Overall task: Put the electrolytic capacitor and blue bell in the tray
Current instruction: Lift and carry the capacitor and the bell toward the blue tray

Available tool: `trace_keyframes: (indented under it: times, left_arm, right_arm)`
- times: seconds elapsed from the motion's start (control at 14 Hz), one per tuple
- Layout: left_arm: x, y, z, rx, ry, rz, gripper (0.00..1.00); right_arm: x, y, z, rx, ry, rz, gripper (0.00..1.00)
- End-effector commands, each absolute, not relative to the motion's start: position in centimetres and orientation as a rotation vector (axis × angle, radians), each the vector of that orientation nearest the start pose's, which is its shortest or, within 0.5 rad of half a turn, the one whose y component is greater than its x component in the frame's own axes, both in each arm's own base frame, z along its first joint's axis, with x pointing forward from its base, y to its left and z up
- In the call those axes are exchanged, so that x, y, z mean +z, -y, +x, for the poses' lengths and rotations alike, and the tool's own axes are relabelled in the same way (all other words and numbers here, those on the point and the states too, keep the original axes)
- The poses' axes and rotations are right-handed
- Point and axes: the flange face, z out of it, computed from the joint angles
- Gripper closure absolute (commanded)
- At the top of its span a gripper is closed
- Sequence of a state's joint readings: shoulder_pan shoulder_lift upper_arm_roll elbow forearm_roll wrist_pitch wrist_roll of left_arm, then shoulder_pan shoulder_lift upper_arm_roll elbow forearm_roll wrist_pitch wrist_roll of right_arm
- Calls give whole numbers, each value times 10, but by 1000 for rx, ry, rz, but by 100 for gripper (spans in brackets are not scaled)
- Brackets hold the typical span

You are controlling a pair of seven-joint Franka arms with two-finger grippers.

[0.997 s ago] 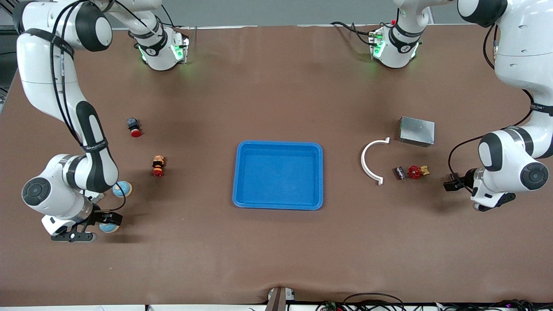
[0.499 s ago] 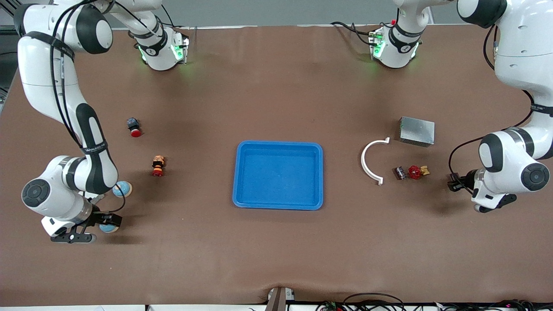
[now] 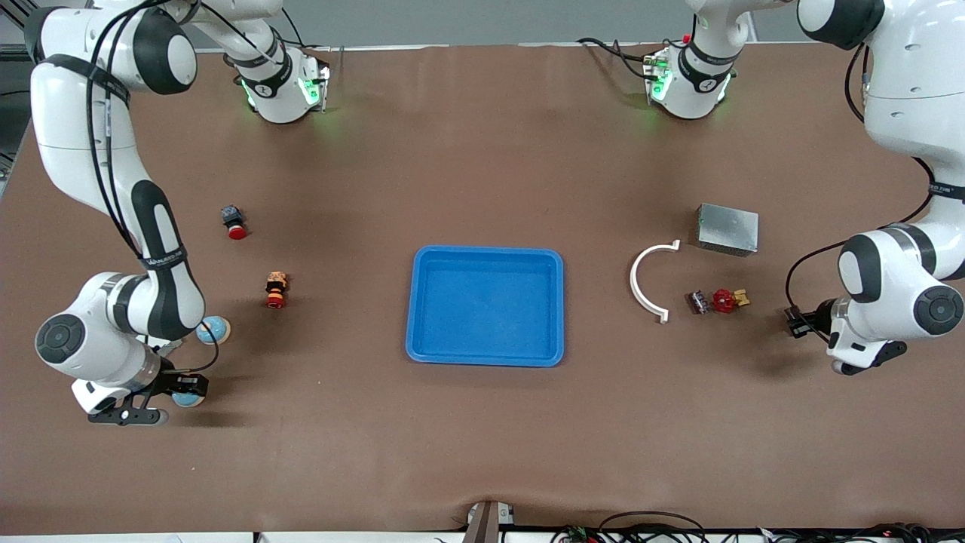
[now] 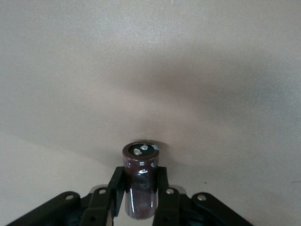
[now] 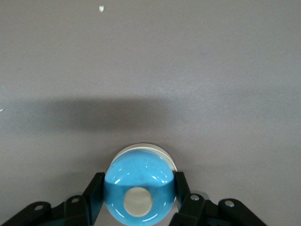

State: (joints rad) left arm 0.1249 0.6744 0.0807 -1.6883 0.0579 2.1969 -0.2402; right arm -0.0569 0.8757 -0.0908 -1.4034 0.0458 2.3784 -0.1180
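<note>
While the electrolytic capacitor [image 4: 139,181] is clamped by the left gripper [image 4: 140,194] and the blue bell [image 5: 139,192] by the right gripper [image 5: 139,200], both well apart from the tray [image 3: 485,357], slippage of the round bell is risked on lifting.

My right gripper [image 5: 139,197] has its two black fingers [image 5: 94,190] pressed against either side of a blue bell [image 5: 139,187], a glossy rounded dome with a pale round disc on its top and a white rim showing along its edge. The bell sits squarely between my fingers, low over the plain brown table [image 5: 150,61]. A broad soft shadow lies across the table just past the bell, and a small white speck [image 5: 101,8] shows farther off.
</note>
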Motion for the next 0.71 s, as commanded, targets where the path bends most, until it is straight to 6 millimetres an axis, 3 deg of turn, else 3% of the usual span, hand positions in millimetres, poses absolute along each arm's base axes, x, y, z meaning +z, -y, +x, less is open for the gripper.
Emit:
trace_keyframes:
  times: [0.0,0.07,0.21,0.43,0.64]
  left_arm:
    - [203,-130,652,229,606,-2954,100]
    - [204,-126,652,229,621,-2952,100]
    - [226,-105,653,260,650,-2934,100]
    - [285,-79,659,275,724,-2903,100]
    - [321,-40,666,327,775,-2867,100]
  right_arm:
    - [205,82,745,-102,-99,-3161,100]
    - [209,69,746,-76,-116,-3158,100]
    - [224,35,749,-72,-147,-3152,100]
    - [242,-9,748,-73,-192,-3141,100]
    - [273,-70,735,21,-297,-3133,100]
